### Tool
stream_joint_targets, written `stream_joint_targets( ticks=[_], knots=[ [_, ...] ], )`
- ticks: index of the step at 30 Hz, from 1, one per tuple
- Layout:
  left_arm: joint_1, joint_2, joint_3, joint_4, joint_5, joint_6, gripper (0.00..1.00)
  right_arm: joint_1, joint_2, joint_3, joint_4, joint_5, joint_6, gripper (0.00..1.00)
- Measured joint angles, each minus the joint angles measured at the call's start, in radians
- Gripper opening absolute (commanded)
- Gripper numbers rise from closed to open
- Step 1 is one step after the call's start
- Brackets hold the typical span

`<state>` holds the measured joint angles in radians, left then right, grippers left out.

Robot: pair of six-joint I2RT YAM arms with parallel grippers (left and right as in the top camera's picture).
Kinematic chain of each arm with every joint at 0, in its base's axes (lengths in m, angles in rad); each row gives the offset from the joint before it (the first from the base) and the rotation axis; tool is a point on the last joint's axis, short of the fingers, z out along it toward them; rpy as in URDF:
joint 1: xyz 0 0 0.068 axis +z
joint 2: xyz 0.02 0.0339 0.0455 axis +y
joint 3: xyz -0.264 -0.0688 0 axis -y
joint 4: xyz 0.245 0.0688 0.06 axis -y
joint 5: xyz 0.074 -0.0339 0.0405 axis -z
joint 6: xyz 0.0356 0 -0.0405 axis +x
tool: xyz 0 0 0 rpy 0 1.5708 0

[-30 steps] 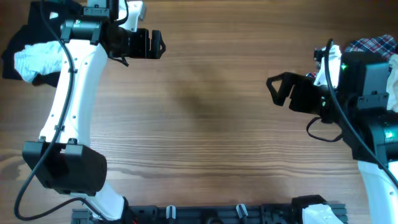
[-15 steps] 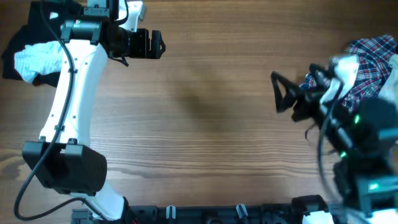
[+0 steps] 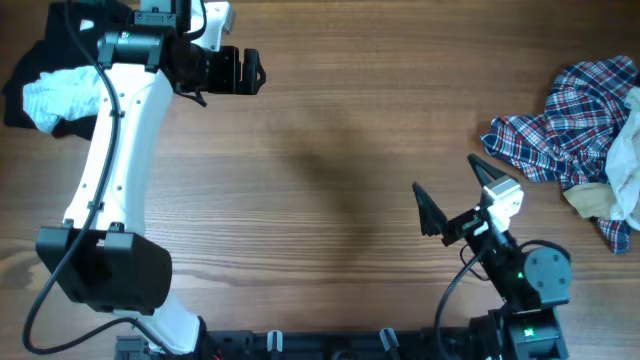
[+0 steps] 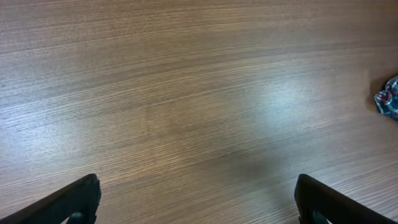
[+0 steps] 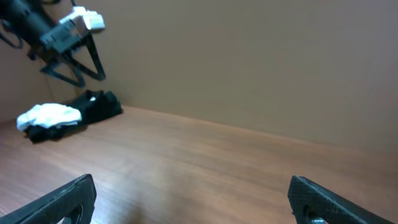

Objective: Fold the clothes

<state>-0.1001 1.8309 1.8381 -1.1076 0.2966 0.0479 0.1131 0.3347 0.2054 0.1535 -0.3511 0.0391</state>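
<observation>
Wooden table (image 3: 330,150); folding apparently not begun, nothing flat or creased; two crumpled heaps: plaid shirt (image 3: 565,125) with two pale garments (image 3: 628,160) at the right edge; black-and-white pile (image 3: 45,95) far left, piece count unclear; two claws: left claw (image 3: 258,72), right claw (image 3: 442,172), both spread wide, holding nothing.

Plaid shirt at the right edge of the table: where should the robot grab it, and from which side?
Probably the left-end flap of the plaid shirt, approached from the middle of the table by the open right tool. The shirt lies crumpled, but that flap juts out flat on the wood, clear of the pale garments beside it.
</observation>
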Motion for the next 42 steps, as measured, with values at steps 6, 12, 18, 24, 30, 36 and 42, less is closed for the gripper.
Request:
stream_joint_targets(
  ticks=[6,12,18,24,30,36,42],
  knots=[
    [0.0,0.0,0.0,0.0,0.0,0.0,1.0,-0.024,-0.087,-0.124,0.042,0.0,0.0,1.0],
    [0.0,0.0,0.0,0.0,0.0,0.0,1.0,-0.024,-0.19,-0.172,0.045,0.001,-0.004,1.0],
    [0.0,0.0,0.0,0.0,0.0,0.0,1.0,-0.032,-0.275,-0.198,-0.035,0.004,-0.015,1.0],
    [0.0,0.0,0.0,0.0,0.0,0.0,1.0,-0.034,-0.314,-0.198,-0.129,0.005,-0.033,1.0],
    [0.0,0.0,0.0,0.0,0.0,0.0,1.0,-0.035,-0.315,-0.198,-0.131,0.005,-0.045,1.0],
    [0.0,0.0,0.0,0.0,0.0,0.0,1.0,-0.035,-0.315,-0.198,-0.13,0.005,-0.045,1.0],
    [0.0,0.0,0.0,0.0,0.0,0.0,1.0,-0.035,-0.315,-0.198,-0.131,0.005,-0.045,1.0]
  ],
)
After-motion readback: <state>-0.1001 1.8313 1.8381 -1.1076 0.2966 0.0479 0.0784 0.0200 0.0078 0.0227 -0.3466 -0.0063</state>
